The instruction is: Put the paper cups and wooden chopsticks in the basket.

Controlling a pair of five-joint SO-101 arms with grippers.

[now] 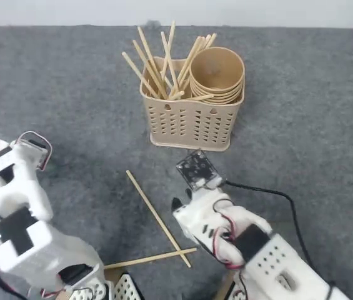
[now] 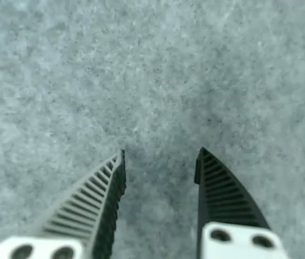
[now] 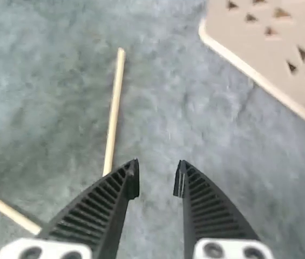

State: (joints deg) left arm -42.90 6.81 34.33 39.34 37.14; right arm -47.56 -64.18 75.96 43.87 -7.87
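A beige perforated basket [image 1: 192, 122] stands at the back middle of the carpet. It holds stacked paper cups [image 1: 217, 74] and several wooden chopsticks [image 1: 157, 62] standing on end. Two more chopsticks lie on the carpet in front: a diagonal one [image 1: 157, 217] and a flatter one [image 1: 151, 257] crossing its near end. My right gripper [image 3: 156, 175] is open, just beside the diagonal chopstick [image 3: 113, 110], with nothing between its fingers. The basket's corner [image 3: 271, 51] lies ahead of it. My left gripper [image 2: 161, 156] hangs open over bare carpet at the left.
Grey carpet covers the whole work area. The left arm [image 1: 14, 200] stands at the near left, the right arm [image 1: 238, 240] at the near middle-right, with a black cable [image 1: 270, 192] trailing from it. A pale wall runs along the back.
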